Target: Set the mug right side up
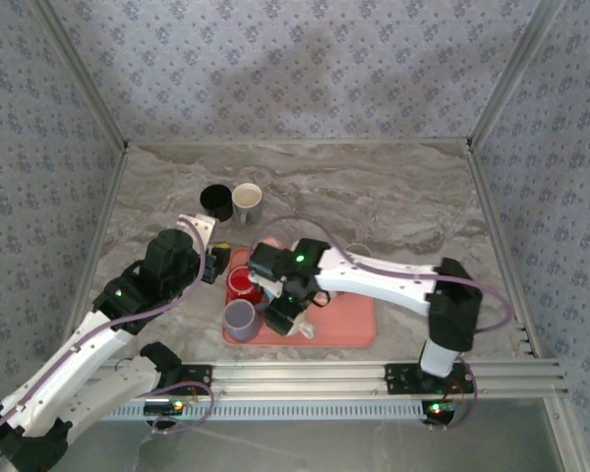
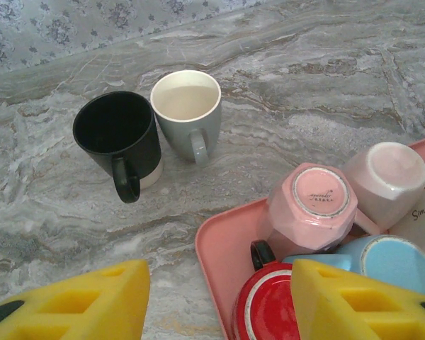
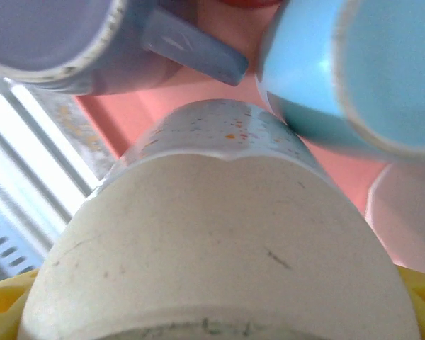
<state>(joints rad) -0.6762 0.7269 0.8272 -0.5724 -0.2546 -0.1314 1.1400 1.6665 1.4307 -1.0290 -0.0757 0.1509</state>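
Speckled white mug (image 3: 227, 234): base up, at the near edge of the pink tray (image 3: 198, 113), left of the middle. Right gripper (image 3: 216, 315) straddles it, a yellow finger (image 3: 7, 312) on each side of the wall, jaws wide. Cannot tell whether the pads press. A lavender mug (image 3: 49, 35), toward the tray's near-left corner, and a light blue mug (image 3: 354, 71) both crowd it.

Step in hand, as I judge it: grip, lift, invert.
- Hold squarely across the wall, away from the handle (not located in these views).
- Lift straight up, clear of both neighbours, before rolling the wrist.
- The glaze may slip, so turn slowly.

Left gripper (image 2: 219, 304) hovers by the tray's left edge, fingers apart, nothing between them. A black mug (image 2: 117, 138) and a grey mug (image 2: 188, 106) stand upright on the bench beyond the tray, a likely set-down area.
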